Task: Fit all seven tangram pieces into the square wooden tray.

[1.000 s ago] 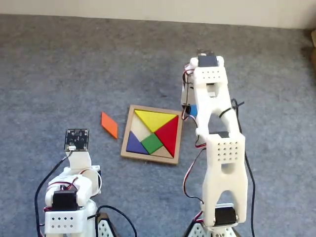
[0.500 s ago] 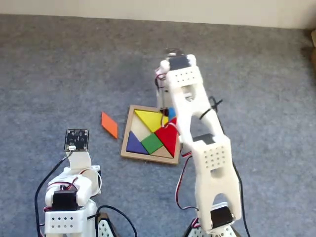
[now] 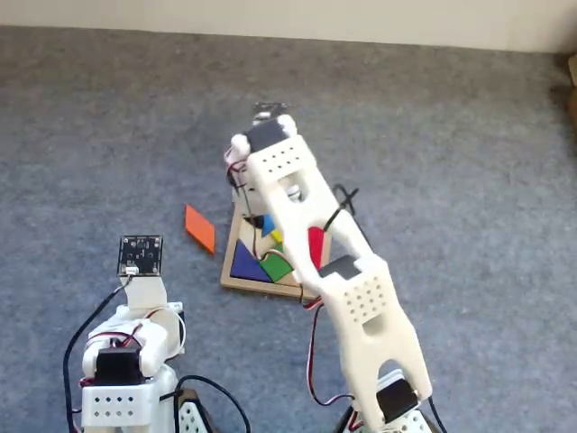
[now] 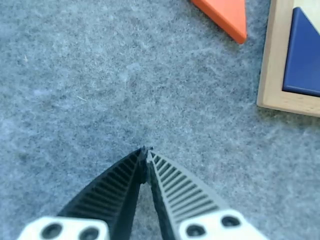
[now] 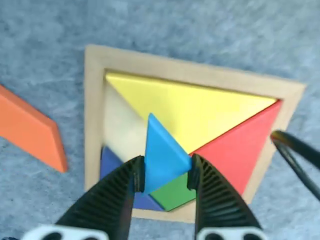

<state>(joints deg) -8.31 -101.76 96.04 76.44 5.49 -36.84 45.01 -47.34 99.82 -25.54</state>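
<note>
One blue triangle (image 5: 162,150) pinched in right gripper (image 5: 165,169), held over tray (image 5: 190,72) by bare slot (image 5: 120,125). Prob. light, stiff, slick wood; grip by its side edges. Orange piece (image 3: 199,227) lies on mat (image 3: 108,117) beside tray, apart from it. Left gripper (image 4: 146,152) clenched, empty. R wrist cam shows slot; in high view, right arm (image 3: 297,198) covers it.

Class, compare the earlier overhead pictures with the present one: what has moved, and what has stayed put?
The right gripper swung leftward from beside the wooden tray to above it, still carrying the light blue triangle. The orange piece on the carpet, the tray with its fitted pieces, and the left gripper stayed where they were.
</note>
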